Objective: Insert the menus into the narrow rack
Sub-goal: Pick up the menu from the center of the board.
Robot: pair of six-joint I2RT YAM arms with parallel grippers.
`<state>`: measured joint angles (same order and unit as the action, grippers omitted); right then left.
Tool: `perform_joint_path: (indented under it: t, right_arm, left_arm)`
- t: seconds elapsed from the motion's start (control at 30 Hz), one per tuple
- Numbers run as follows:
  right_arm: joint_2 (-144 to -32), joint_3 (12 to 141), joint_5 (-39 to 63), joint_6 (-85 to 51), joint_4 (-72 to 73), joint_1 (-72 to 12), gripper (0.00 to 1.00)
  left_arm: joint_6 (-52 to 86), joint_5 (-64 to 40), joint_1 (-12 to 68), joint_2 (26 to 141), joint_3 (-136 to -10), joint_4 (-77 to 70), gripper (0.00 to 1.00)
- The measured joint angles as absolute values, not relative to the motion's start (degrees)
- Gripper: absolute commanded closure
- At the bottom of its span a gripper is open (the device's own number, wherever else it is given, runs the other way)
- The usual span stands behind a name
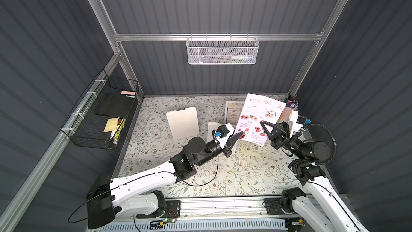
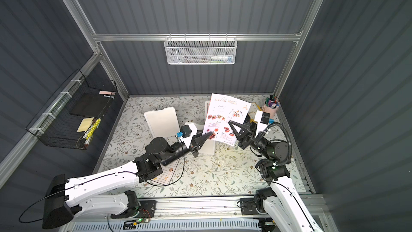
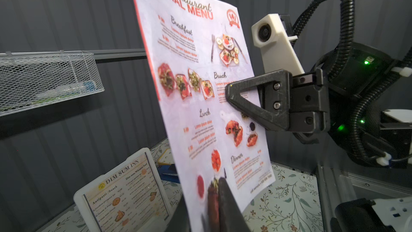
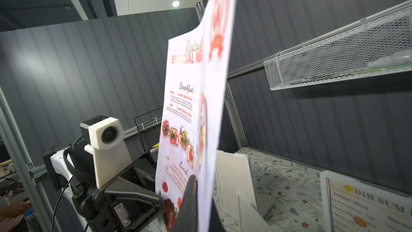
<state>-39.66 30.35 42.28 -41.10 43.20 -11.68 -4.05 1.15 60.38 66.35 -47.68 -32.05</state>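
Observation:
A pale lavender menu (image 1: 256, 117) with a red "SPECIAL MENU" title hangs upright above the back right of the table. My left gripper (image 1: 240, 134) is closing on its lower left corner, and its fingers (image 3: 225, 197) are on both sides of the sheet. My right gripper (image 1: 263, 124) is shut on the sheet's right edge at mid-height. That grip also shows in the left wrist view (image 3: 227, 92). A "DIM SUM INN" menu (image 1: 234, 112) stands in a white holder behind. Another printed menu (image 2: 166, 174) lies flat, mostly hidden under my left arm. The narrow white mesh rack (image 1: 221, 50) hangs on the back rail.
A blank white holder (image 1: 182, 122) lies at mid-table, and a second one (image 1: 213, 129) stands beside my left wrist. A cup of pens (image 1: 291, 106) stands in the back right corner. A black wire basket (image 1: 100, 117) with notes hangs on the left wall.

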Motion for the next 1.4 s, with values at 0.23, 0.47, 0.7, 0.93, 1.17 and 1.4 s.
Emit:
perform_joint_path:
  t: [0.23,0.47,0.7,0.93,1.17,1.4]
  right_arm:
    - [-41.67,30.35,39.55,-43.62,45.5,-11.73,1.0]
    - [-44.34,30.35,38.76,-44.73,47.81,-11.79,0.77]
    - [-44.88,31.4,38.2,-42.02,45.23,-11.79,0.57]
    - [-46.28,34.83,39.64,-39.97,44.31,-11.79,0.64]
    - [-48.93,35.83,41.06,-39.05,44.77,-11.77,1.0]
    - [-53.1,36.45,43.13,-40.14,49.65,-12.12,1.0]
  left_arm:
    - [-4.08,-3.44,58.19,66.35,-46.19,-34.44,0.93]
    - [-4.05,-5.21,56.82,66.37,-46.19,-35.66,1.0]
    - [-4.08,-5.52,55.2,66.37,-46.19,-36.05,1.0]
    - [-4.27,-5.63,55.07,67.18,-46.19,-36.03,1.0]
    - [-4.51,-5.02,54.39,67.77,-46.19,-35.55,1.0]
    - [-4.54,-8.34,49.12,67.29,-46.19,-36.1,0.92]
